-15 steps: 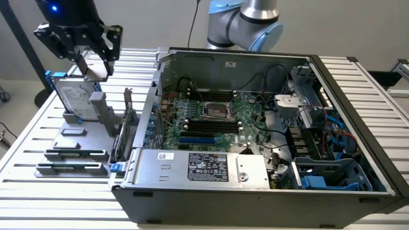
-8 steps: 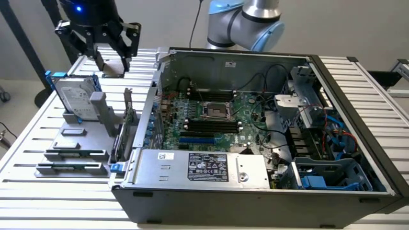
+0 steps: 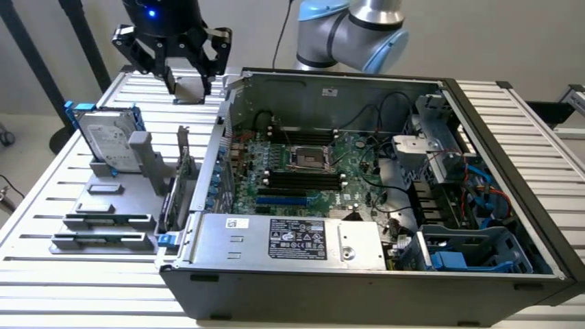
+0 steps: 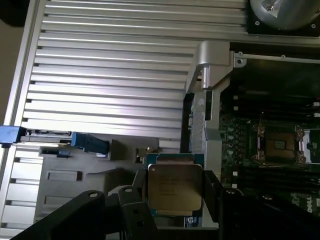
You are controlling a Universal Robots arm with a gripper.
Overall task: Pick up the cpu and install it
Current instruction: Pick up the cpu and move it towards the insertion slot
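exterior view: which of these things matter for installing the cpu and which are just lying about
For the job:
- cpu, between the fingers of the gripper
- cpu socket on the motherboard

Lying about:
- hard drive with blue bracket
- memory sticks in their holders
- power supply

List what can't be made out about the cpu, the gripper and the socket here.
1. cpu lettering: wrist view, too fine to read.
2. cpu underside: wrist view, hidden beneath its own metal top.
3. cpu side edges: exterior view, mostly covered by the gripper.
4. socket pins: both views, too small to tell.
5. gripper linkage: wrist view, cut off by the picture's edge.
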